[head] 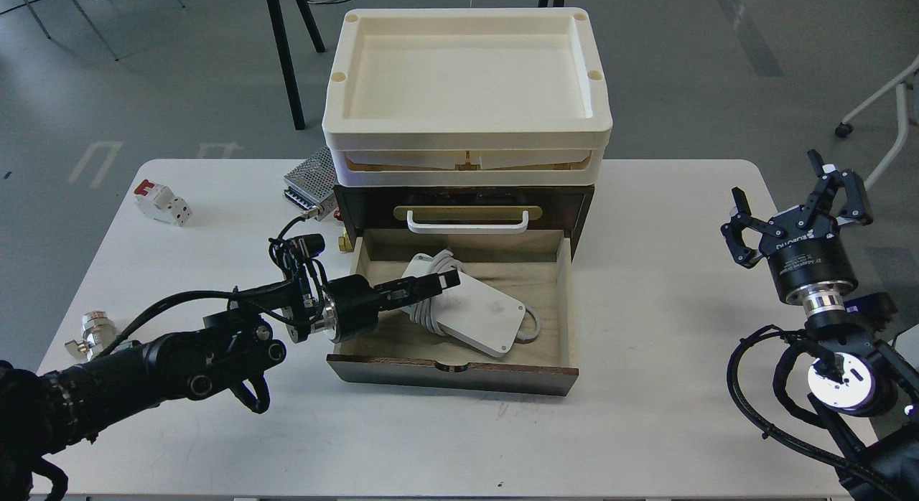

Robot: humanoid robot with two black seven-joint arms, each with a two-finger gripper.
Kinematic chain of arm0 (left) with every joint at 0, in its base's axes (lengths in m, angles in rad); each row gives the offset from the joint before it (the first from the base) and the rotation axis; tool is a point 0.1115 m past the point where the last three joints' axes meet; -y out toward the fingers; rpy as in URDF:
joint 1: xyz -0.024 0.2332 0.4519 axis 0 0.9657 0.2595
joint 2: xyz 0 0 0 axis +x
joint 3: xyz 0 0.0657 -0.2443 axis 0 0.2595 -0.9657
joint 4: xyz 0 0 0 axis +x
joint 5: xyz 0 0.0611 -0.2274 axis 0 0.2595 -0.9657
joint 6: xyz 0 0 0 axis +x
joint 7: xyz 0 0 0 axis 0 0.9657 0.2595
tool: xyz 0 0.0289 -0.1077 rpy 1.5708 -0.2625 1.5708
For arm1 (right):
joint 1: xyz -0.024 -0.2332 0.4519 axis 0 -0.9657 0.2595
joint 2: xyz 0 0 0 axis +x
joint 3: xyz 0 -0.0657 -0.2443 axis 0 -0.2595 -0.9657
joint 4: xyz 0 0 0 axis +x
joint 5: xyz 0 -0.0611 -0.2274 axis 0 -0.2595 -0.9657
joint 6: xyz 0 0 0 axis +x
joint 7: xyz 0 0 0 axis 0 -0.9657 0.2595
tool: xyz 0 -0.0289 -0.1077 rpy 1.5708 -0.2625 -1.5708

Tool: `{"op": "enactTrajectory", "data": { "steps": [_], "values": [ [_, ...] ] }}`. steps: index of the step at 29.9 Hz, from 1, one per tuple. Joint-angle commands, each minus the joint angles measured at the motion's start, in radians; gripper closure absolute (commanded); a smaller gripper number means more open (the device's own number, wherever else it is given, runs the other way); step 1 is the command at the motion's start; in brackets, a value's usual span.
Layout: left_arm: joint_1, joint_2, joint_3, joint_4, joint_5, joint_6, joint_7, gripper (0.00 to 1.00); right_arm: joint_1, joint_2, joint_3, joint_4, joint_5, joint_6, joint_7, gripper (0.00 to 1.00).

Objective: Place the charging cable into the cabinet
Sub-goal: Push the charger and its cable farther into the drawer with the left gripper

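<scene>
A humanoid robot's left arm reaches across a white table [646, 429] into the pulled-out drawer [459, 372] of a dark wooden cabinet [585, 214], its left gripper [441, 280] over the corded end of the charging cable [481, 314]. The dark fingers lie close together at the coil; whether they pinch the cord or merely rest against it cannot be told. The cable's flat white adapter lies inside the drawer, tilted across its floor, the pale cord wound around the end nearest the gripper and one loop trailing off the far corner. The adapter looks rigid, smooth and moderately light, likely slippery on its broad faces; the bundled cord is soft and offers the surer hold, though loose loops may snag the drawer walls. At the table's right edge the right gripper [797, 207] hangs idle, fingers spread and holding nothing. Farther back, a white handle [467, 225] sits on the cabinet's front, cream trays [467, 128] stacked above; a perforated metal box [310, 176] and a small circuit breaker [161, 202] sit left.
</scene>
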Motion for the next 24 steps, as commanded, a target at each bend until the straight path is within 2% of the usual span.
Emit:
{"op": "enactTrajectory", "data": {
  "steps": [1, 5, 8, 15, 19, 24],
  "values": [
    [0.003, -0.001, -0.003, -0.008, -0.003, 0.0, 0.0, 0.23, 0.0, 0.0, 0.0, 0.0, 0.0, 0.0, 0.0, 0.01],
    [0.003, 0.019, -0.007, -0.073, -0.003, 0.001, 0.0, 0.15, 0.0, 0.0, 0.0, 0.0, 0.0, 0.0, 0.0, 0.01],
    [0.003, 0.036, 0.0, -0.085, 0.0, 0.012, 0.0, 0.14, 0.0, 0.0, 0.0, 0.0, 0.0, 0.0, 0.0, 0.01],
    [0.001, 0.042, 0.005, -0.091, 0.013, 0.095, 0.0, 0.15, 0.0, 0.0, 0.002, 0.0, 0.0, 0.0, 0.0, 0.01],
    [0.006, 0.036, 0.005, -0.091, 0.107, 0.152, 0.0, 0.15, 0.0, 0.0, 0.002, 0.0, 0.0, 0.0, 0.0, 0.01],
    [0.021, 0.033, 0.005, -0.091, 0.16, 0.161, 0.0, 0.15, 0.0, 0.0, 0.002, 0.0, 0.0, 0.0, 0.0, 0.01]
  ]
}}
